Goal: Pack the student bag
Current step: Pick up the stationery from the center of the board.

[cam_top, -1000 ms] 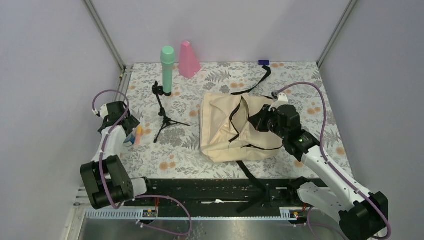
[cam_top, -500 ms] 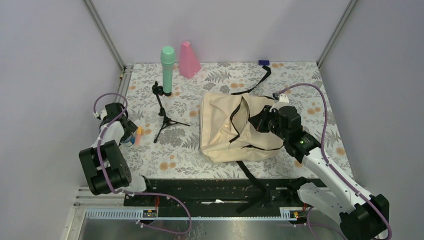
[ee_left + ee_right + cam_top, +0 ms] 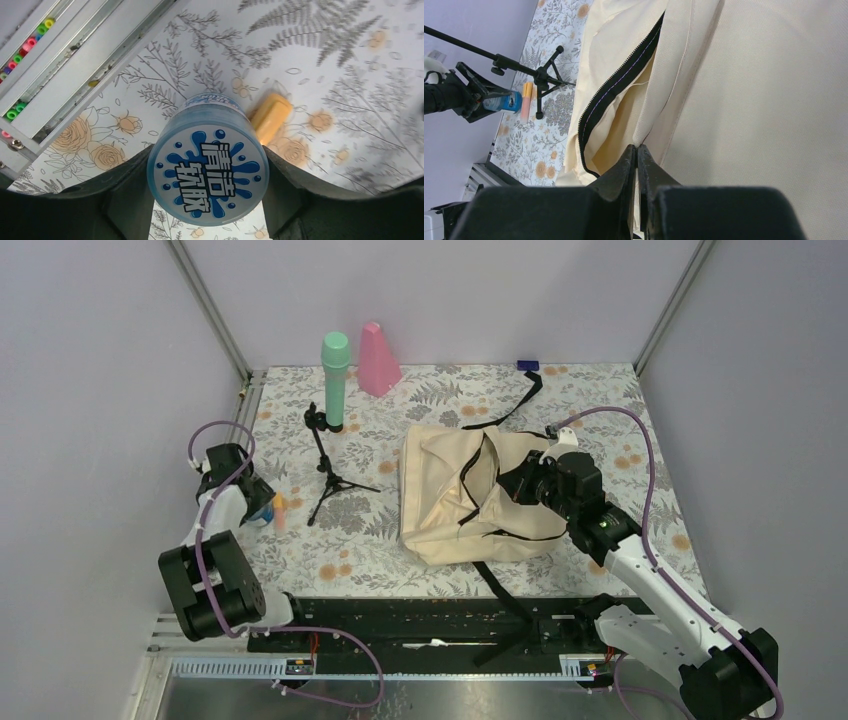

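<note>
- The student bag [image 3: 440,490] lies slumped on the floral bench [image 3: 600,400], right of centre. Its black zip [image 3: 624,75] is parted along the top.
- The right end effector [image 3: 637,150] is pressed together on a fold of the bag's cream fabric just right of the zip, lifting that lip so the mouth gapes.
- The left end effector [image 3: 257,508] is at the far left edge of the bench. Its fingers [image 3: 125,195] stand either side of a blue cleaning-gel tub [image 3: 207,175].
- In the wrist view the fingers meet the tub's wall and are clamped on it.
- An orange stick [image 3: 271,116] lies just beside the tub on its far side, so the squeeze should take the tub alone.
- To do this step well, grip across the widest part of the tub, below the lid rim, so the round wall cannot roll out.
- Lift straight up before swinging right. The small tripod stand [image 3: 325,465] sits between the tub and the bag and could be clipped.
- Lower the tub into the gap at the zip, not onto the flap, while the right pinch holds the lip high.
</note>
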`<state>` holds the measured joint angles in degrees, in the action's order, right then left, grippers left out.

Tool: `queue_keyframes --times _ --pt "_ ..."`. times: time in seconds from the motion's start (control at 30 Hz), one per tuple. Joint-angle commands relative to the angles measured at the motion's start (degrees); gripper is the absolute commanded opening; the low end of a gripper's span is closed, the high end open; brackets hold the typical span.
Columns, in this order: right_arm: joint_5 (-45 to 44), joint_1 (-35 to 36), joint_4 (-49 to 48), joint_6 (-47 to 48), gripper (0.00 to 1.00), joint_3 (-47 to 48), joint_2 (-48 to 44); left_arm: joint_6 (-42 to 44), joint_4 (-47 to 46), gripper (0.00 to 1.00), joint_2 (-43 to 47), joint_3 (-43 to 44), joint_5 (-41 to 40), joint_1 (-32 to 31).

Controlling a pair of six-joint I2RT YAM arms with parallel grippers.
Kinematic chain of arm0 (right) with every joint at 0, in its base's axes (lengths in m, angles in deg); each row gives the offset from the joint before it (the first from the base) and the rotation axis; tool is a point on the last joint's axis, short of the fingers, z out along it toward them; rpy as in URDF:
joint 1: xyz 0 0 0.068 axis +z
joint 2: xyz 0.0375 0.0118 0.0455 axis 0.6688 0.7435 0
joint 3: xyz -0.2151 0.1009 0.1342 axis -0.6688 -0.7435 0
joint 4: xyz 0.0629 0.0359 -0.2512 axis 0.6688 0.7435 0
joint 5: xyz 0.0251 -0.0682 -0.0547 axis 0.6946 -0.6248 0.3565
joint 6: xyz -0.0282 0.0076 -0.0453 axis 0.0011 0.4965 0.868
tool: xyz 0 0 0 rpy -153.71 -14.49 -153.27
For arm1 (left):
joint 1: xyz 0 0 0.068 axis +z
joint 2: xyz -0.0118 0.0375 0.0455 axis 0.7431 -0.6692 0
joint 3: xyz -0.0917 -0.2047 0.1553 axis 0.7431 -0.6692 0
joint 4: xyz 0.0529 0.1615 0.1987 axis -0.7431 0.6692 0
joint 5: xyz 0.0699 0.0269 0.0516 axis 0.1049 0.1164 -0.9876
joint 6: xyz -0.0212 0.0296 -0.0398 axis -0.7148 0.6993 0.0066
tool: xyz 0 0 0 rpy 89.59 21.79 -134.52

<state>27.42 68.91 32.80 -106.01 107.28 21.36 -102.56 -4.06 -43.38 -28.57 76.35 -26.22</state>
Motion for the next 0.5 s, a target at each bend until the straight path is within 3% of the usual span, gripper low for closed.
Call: queue_keyframes --times 0.0,0.33,0.47 --pt "1.2 -0.4 -7.0 0.0 0.00 2.1 -1.2 1.8 -4.2 0.31 7.6 -0.4 5.0 0.2" --pt "4.4 -0.5 -7.5 -1.1 0.00 3.0 2.1 2.3 -1.3 0.30 24.3 -4.0 8.7 -3.2" --pt "5.0 -0.5 -6.5 -2.0 0.00 3.9 3.4 3.7 1.2 0.31 30.6 -4.8 8.6 -8.6"
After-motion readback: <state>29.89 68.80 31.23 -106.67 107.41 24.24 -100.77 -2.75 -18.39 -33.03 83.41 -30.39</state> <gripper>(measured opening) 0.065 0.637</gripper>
